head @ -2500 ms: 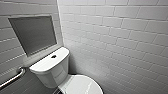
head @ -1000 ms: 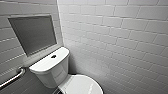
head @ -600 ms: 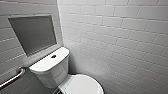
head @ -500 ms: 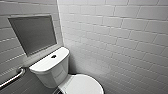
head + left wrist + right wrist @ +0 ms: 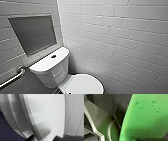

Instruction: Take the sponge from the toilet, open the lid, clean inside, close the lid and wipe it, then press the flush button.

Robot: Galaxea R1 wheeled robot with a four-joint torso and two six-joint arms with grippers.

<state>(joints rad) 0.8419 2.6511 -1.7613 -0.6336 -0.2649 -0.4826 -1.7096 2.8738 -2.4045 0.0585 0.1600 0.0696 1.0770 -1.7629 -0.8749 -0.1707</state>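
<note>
A white glossy ceramic toilet point(image 5: 53, 72) stands in the lower left of the head view, set into the corner of a wall of white brick-shaped tiles point(image 5: 117, 37). Its boxy tank is nearer the left. In the middle of the flat tank top sits the small dark round flush button point(image 5: 53, 56). The white smooth oval lid point(image 5: 83, 85) lies shut over the bowl at the bottom centre of the frame. Above the tank, in the upper left, is a grey rectangular recessed panel point(image 5: 33, 33). A metal grab bar point(image 5: 13, 77) runs along the wall at the lower left edge.

The left wrist view looks closely along the lid point(image 5: 47, 116), with its greyish edge, the white bowl beneath it and a dark blue tiled floor point(image 5: 7, 131) beside it. The left gripper point(image 5: 66, 138) shows as a dark blur near the lid, and its jaws are spread wide.

The bright green soft sponge point(image 5: 146, 116), speckled with darker pores, is right in front of the right wrist camera. A green tint lies on the grey robot parts beside it. The right gripper point(image 5: 146, 139) has its jaws pinching the sponge, as far as the blurred dark edge at the sponge's end shows.
</note>
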